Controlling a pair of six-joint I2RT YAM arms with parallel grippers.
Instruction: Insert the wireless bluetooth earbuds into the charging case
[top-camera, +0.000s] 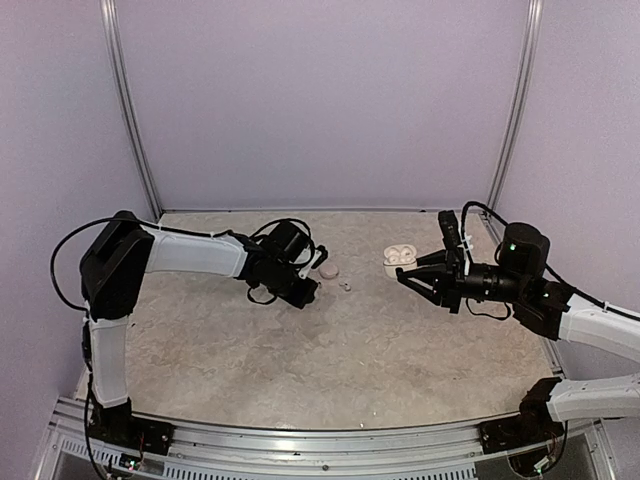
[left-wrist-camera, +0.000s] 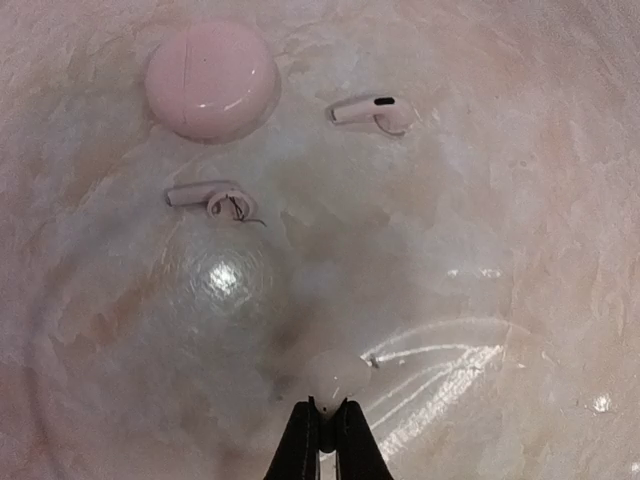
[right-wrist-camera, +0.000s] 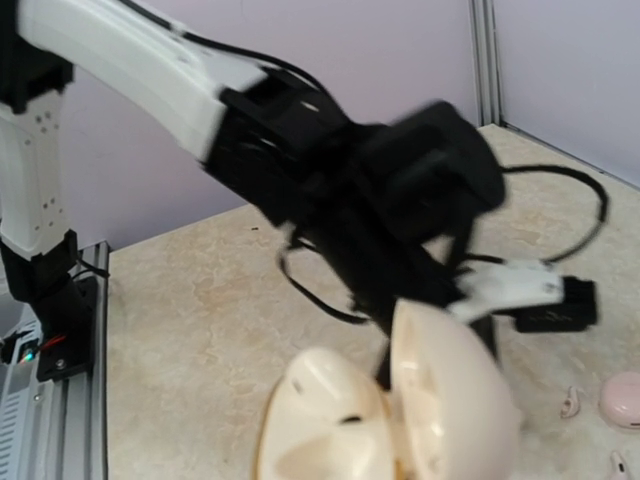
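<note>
1. Marbled beige table (top-camera: 350, 350) inside lilac walls; both arms reach in towards mid-table
2. Left gripper (left-wrist-camera: 328, 405): jaws pinched together with no earbud between them. A pale blob sits at the tips; can't tell what it is
3. Both earbuds lie loose on the table ahead of that gripper in the left wrist view: the lower earbud (left-wrist-camera: 210, 197), with a thin dark thread at its head, and the upper earbud (left-wrist-camera: 375, 112), with a dark slot on its stem. They lie apart from each other, and neither touches the round pinkish puck (left-wrist-camera: 212, 78) beyond them
4. Right gripper (top-camera: 402, 272): closed. Its fingers are hidden in its own view, but the charging case (right-wrist-camera: 380, 410) fills the spot where they meet, so I judge it clamped on the case
5. Case lid is open and it sits right of the earbuds, well apart from them. No bud shows in it, though the wells are mostly hidden
6. Step in hand, my read: picking the first earbud, nothing inserted yet
7. Next move calls for reopening the left jaws, centring over the lower earbud, closing across its body, then carrying it to the open case stem-down. The buds are tiny against the fingers, so alignment is the risk
</note>
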